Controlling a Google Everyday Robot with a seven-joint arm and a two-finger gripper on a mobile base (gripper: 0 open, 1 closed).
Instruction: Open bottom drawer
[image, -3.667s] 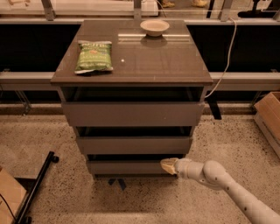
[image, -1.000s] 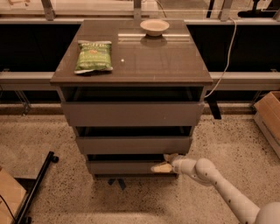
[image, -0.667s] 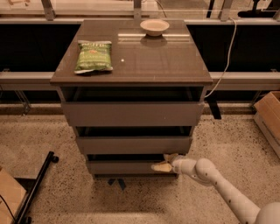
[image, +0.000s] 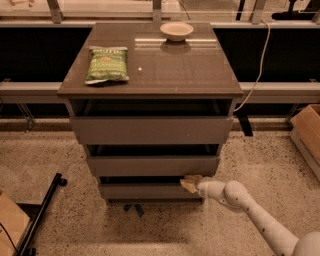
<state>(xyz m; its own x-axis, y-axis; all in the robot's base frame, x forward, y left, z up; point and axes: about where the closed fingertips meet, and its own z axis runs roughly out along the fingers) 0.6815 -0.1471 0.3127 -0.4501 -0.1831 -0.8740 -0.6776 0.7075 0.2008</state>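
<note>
The bottom drawer (image: 145, 191) is the lowest and narrowest grey-brown front of the cabinet, with a dark gap above its top edge. My gripper (image: 189, 183), at the end of a white arm coming in from the lower right, sits at the right part of that top edge, its tan fingertips reaching into the gap over the drawer front.
A green snack bag (image: 106, 63) and a pale bowl (image: 176, 31) lie on the cabinet top (image: 165, 65). A cardboard box (image: 307, 134) stands at the right, another box corner and a black bar (image: 42, 215) at the lower left. A white cable (image: 257, 60) hangs at the right.
Since the oldest frame the gripper has moved left and slightly down, from beside the drawer's right end to its top edge. In the last second it has barely shifted.
</note>
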